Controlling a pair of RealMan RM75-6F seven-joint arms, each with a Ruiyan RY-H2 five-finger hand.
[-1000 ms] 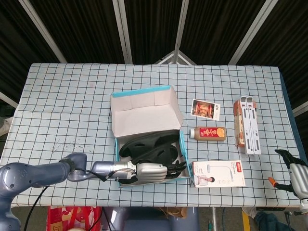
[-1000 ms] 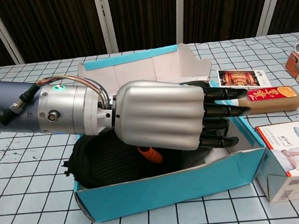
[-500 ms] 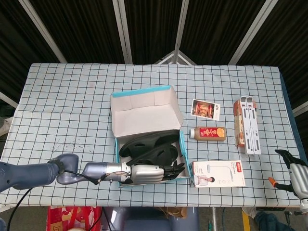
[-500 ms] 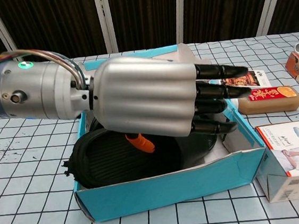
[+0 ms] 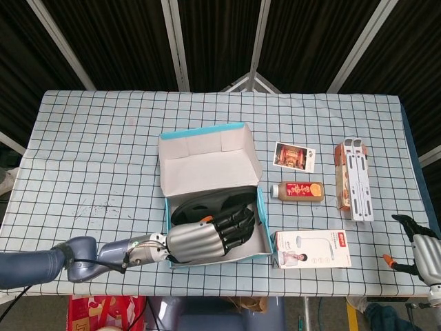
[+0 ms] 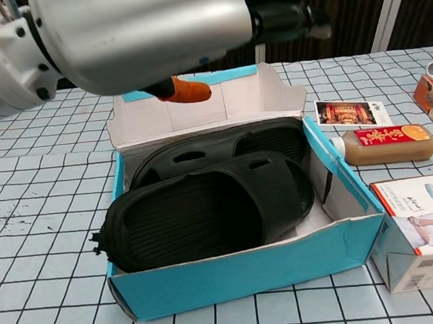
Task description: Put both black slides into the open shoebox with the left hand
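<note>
Slides (image 6: 205, 202) both inside shoebox (image 6: 251, 270) — left robot hand (image 5: 200, 239) above, empty, fingers apart.

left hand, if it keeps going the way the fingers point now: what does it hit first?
Probably nothing nearby. The left hand hangs above the open shoebox, fingers aimed right, over both black slides. The bottle and photo card lie that way but lower, on the table. Depth is unclear.
</note>
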